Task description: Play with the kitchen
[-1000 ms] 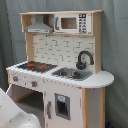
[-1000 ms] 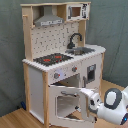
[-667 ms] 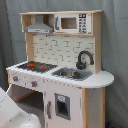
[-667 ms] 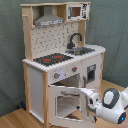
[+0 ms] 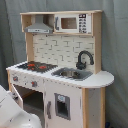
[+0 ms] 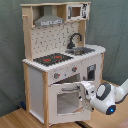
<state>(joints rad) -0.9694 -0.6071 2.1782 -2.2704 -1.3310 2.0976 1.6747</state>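
In the second exterior view the white rounded robot arm (image 6: 107, 96) comes in from the lower right of the frame, and its gripper (image 6: 86, 92) is at the edge of the windowed oven door (image 6: 67, 101), which stands ajar; how wide the tool is, I cannot tell. Behind it the tall white and light-wood toy kitchen (image 6: 60, 60) fills the middle of the frame. On its counter are the black-red hob (image 5: 36, 66), the sink (image 5: 71, 74) and the black curved faucet (image 5: 84, 59). Higher, near the top, are the grey hood (image 5: 40, 27) and the small microwave (image 5: 73, 23).
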